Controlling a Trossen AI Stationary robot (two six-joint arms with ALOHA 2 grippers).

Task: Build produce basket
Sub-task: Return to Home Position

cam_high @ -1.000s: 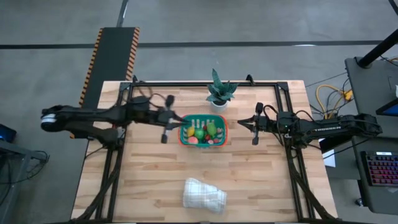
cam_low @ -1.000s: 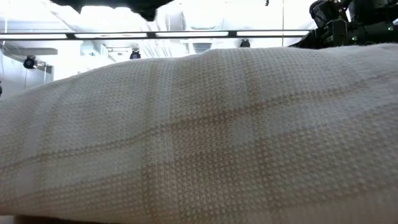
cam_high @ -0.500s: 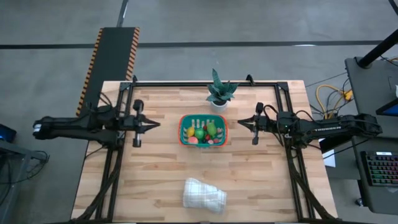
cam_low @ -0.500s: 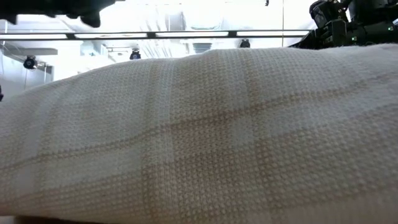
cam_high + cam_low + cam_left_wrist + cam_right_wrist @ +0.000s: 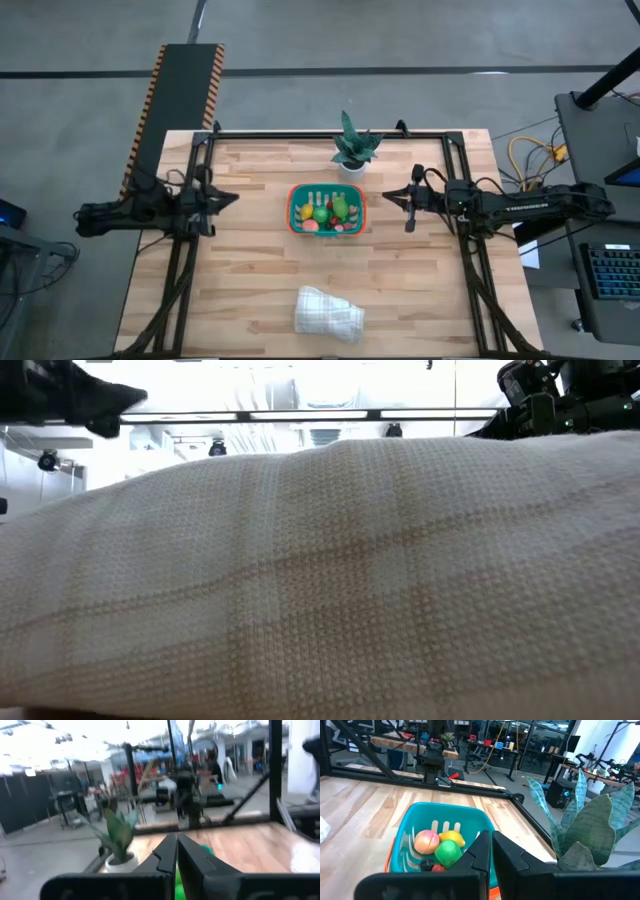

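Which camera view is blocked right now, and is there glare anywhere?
Low view: the white cloth fills almost the whole picture, bright ceiling lights washed out above it. Left wrist view: glare overhead too. High view: evenly lit, basket unobstructed.

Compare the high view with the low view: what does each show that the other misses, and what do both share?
Only the high view shows the basket holding the produce, the potted plant, and the wooden table. Only the low view shows the bright ceiling. Both show the left gripper, the right gripper and the white cloth, which fills nearly all of the low view.
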